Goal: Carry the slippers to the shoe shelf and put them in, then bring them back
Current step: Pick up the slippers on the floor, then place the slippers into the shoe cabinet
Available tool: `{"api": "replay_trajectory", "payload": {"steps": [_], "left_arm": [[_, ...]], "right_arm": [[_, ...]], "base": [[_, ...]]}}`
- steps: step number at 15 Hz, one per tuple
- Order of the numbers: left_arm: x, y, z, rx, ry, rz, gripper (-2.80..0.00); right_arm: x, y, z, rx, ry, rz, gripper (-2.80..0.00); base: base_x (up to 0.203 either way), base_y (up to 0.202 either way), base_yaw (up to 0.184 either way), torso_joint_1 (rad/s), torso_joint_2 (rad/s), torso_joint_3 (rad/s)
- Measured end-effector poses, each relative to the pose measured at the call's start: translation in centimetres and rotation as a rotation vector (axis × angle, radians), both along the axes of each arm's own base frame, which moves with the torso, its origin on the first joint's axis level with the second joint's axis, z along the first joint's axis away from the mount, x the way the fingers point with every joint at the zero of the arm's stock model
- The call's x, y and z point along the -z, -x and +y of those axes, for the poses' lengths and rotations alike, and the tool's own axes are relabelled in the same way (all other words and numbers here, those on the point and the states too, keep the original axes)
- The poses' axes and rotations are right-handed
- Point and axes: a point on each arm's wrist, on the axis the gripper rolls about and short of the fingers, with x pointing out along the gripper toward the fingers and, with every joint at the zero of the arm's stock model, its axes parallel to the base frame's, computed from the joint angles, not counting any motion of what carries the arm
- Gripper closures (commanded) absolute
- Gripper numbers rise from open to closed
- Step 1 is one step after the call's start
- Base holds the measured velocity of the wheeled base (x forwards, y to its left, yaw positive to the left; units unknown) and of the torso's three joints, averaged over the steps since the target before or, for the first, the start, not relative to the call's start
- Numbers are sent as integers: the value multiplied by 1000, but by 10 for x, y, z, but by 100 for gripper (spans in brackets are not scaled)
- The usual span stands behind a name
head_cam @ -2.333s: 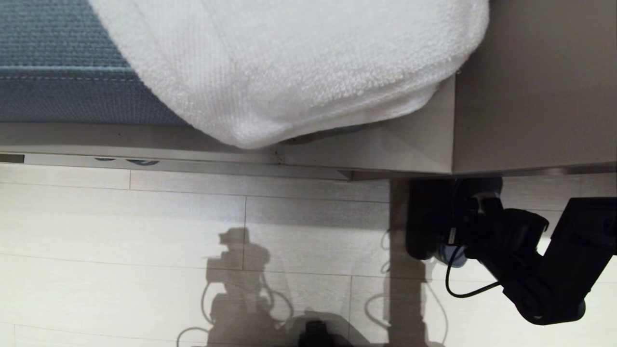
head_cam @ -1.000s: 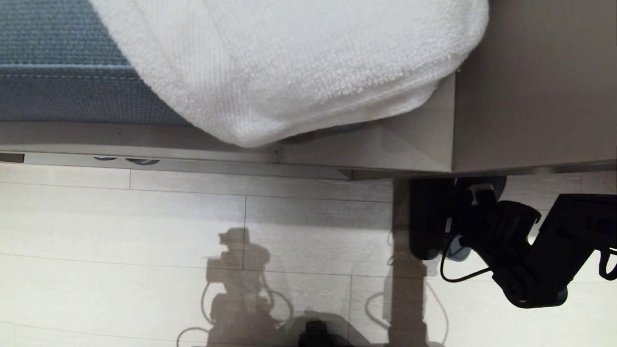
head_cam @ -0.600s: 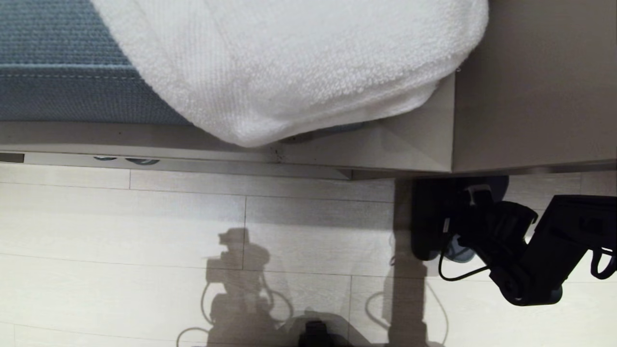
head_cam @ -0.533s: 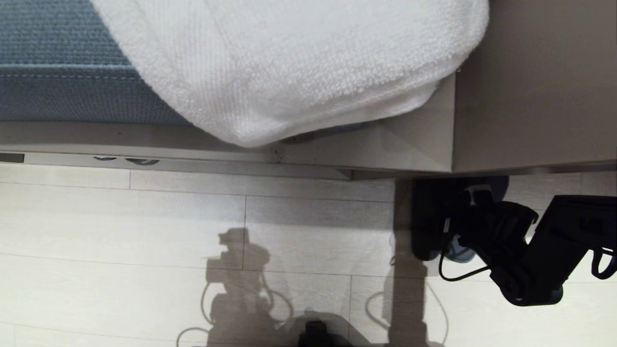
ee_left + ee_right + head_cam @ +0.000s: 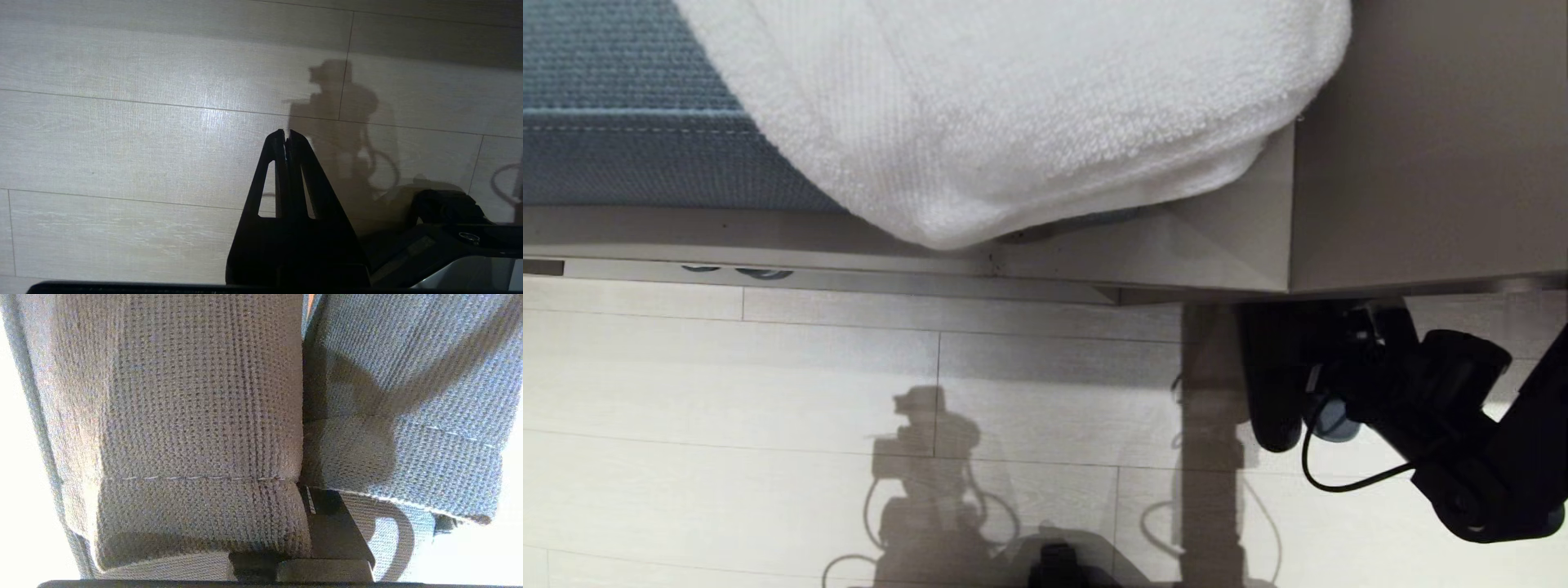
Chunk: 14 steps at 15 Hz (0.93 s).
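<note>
Right tool (image 5: 1327,371): clenched on the slippers (image 5: 1274,384), at four o'clock in the head view, just below the beige cabinet edge (image 5: 1421,286).
Change: the right tool and the slippers sit further toward three o'clock than a second ago, and the arm's elbow now drops lower toward the corner.
Slippers: held together, heels hanging toward six o'clock above the floor (image 5: 849,392); in the right wrist view their knit bands (image 5: 184,416) press side by side.
Left tool (image 5: 287,141): clenched on nothing, parked over pale planks.
Surroundings: white towel (image 5: 1013,106) at twelve o'clock draped over a blue-grey cushion (image 5: 613,106); robot shadow at six o'clock.
</note>
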Motion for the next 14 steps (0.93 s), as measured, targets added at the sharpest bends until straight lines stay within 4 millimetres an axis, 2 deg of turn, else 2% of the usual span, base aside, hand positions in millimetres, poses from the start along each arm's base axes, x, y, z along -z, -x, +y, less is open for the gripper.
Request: {"api": "replay_trajectory", "payload": {"steps": [3, 8, 11, 14], "left_arm": [[0, 0, 0, -1, 0, 0, 0], [0, 0, 0, 0, 0, 0, 0], [0, 0, 0, 0, 0, 0, 0], [0, 0, 0, -1, 0, 0, 0]], "right_arm": [[-3, 38, 2, -26, -4, 58, 0], [11, 93, 5, -98, -17, 205, 0], [9, 114, 7, -107, -8, 227, 0], [0, 126, 8, -114, -3, 209, 0]], "base": [[0, 0, 0, 0, 0, 0], [0, 0, 0, 0, 0, 0], [0, 0, 0, 0, 0, 0], [0, 0, 0, 0, 0, 0]]}}
